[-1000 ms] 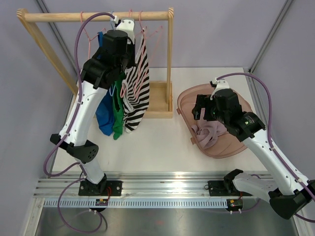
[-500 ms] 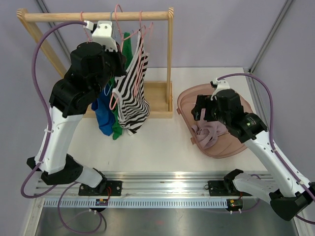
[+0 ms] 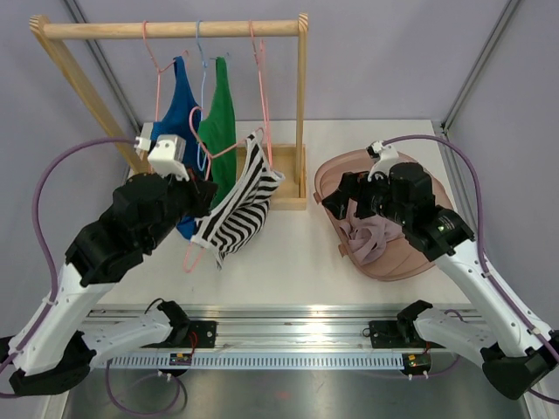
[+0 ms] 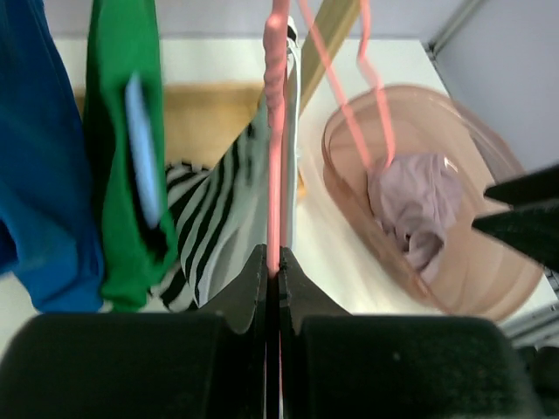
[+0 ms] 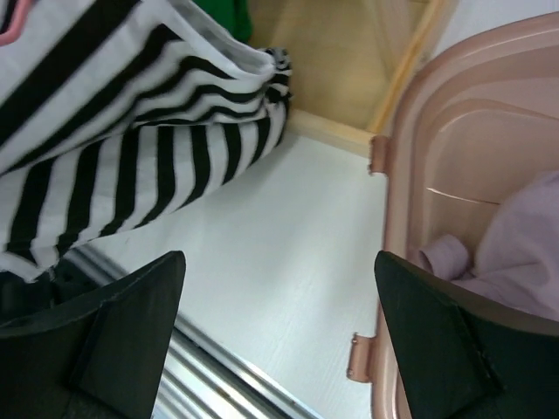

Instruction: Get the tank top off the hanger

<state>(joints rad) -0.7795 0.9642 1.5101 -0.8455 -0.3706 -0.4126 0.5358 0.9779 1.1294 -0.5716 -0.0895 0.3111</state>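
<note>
The left arm has swung back and down from the pale wooden clothes rail (image 3: 175, 29), and the pink wire hanger (image 4: 277, 131) it grips has come off the rail with it. The right pincer (image 5: 278, 257) has spread a little wider.

The left pincer (image 4: 272, 262) is clenched on the thin pink wire, its two black fingers pressed together with the wire running up between them. The black-and-white striped tank top (image 3: 236, 205) is on that hanger, slung at a slant in front of the rack's wooden base, between the left arm and the pink plastic tub (image 3: 410, 262). Its lower end hangs low over the white counter (image 3: 288, 262); whether it touches the surface cannot be told.

On the rail hang a blue tank top (image 3: 179, 96) and, just beside it, a green tank top (image 3: 223, 105).

The right pincer is released, its jaws standing wide apart with nothing between them. It hovers over the tub's left rim, pointing towards the striped top and well short of it. A crumpled lilac garment (image 3: 367, 240) lies inside the tub.
</note>
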